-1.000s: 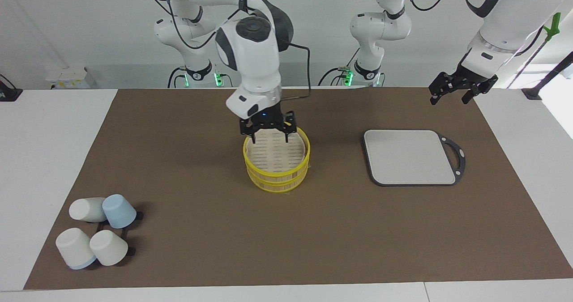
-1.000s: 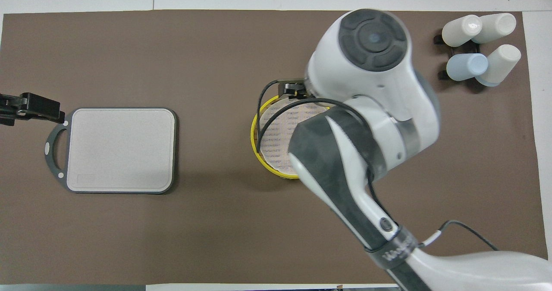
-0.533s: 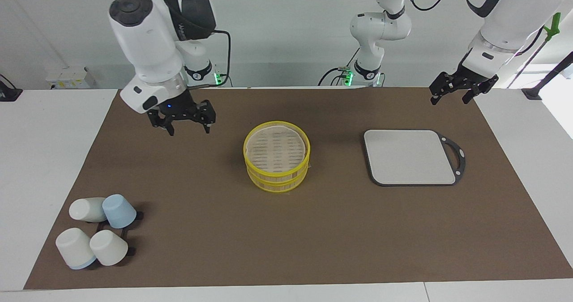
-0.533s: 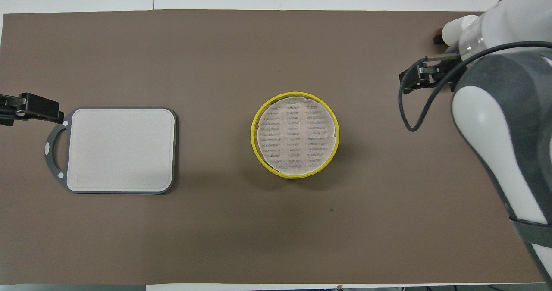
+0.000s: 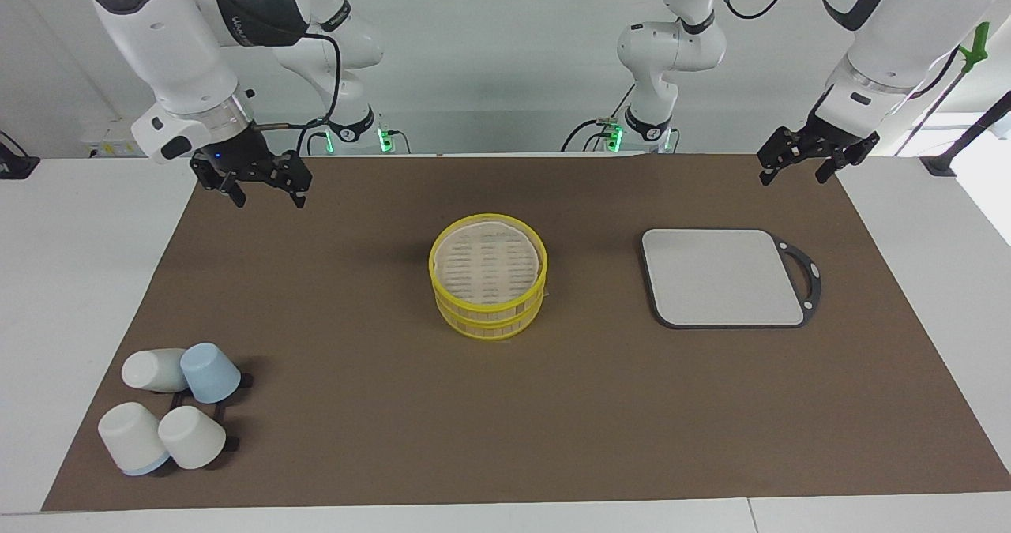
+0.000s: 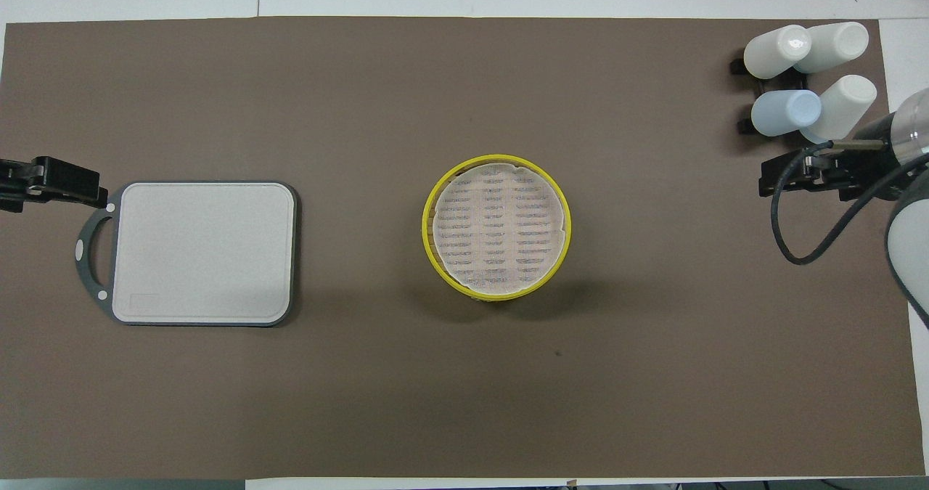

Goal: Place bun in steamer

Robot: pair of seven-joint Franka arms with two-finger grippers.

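The right gripper (image 5: 264, 189) hangs in the air at the upper left of the facing view, over the corner of the brown mat (image 5: 553, 407) at the right arm's end of the table. Its two black fingers point down, spread apart, with nothing between them. In the overhead view it shows at the right edge of the frame (image 6: 791, 178), just below the cups there, a black cable looping under it.

The left gripper (image 5: 802, 168) waits at the upper right of the facing view, raised over the mat's other corner by the robots; its fingers also stand apart and hold nothing. From overhead only its dark tip (image 6: 54, 181) pokes in at the left edge, right by the handle of the cutting board (image 6: 203, 252).

The steamer (image 5: 488, 287) sits in the middle of both frames, two yellow-rimmed tiers stacked, a pale slatted surface showing inside the top rim (image 6: 497, 234). I cannot see the bun anywhere, neither on the mat nor on the slats.

The grey cutting board (image 5: 723, 278) with its black rim lies flat toward the left arm's end, well apart from the steamer. Four cups (image 5: 170, 411), three pale and one light blue, cluster at the lower left of the facing view, toward the right arm's end and farther from the robots than the steamer.
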